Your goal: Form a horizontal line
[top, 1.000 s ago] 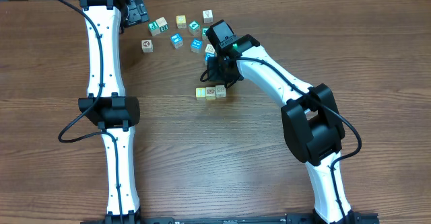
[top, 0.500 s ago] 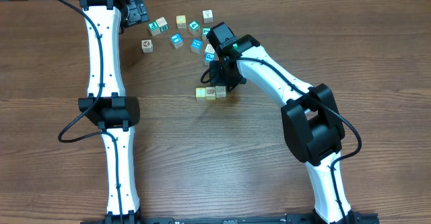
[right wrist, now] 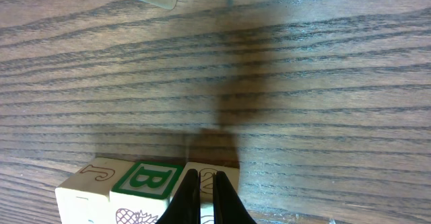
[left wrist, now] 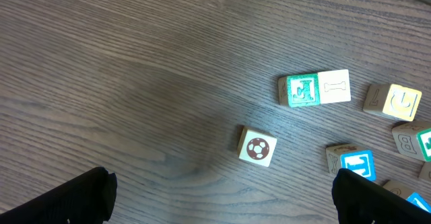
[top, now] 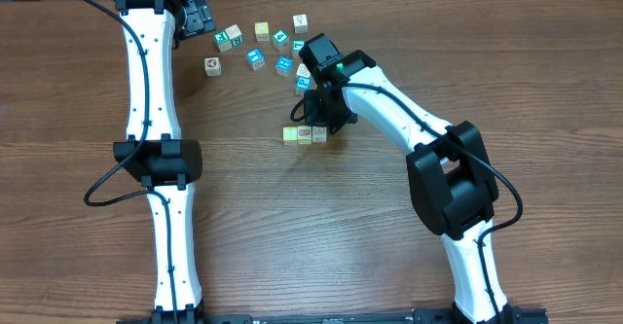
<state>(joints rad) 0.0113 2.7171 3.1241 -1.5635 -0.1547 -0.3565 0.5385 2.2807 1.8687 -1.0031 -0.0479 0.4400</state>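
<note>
Cream and yellow-green cubes form the horizontal line (top: 305, 134): three, all in view. Right gripper (top: 318, 120) is closed and empty, over the line's right end. Left gripper (top: 199, 18) is spread wide, far up-left of the line. Probably nearly done.

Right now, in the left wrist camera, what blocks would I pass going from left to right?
soccer-ball block → green-letter block → bone block → yellow-letter block. The blocks crowded at the lower right overlap these, so they are left out.
</note>
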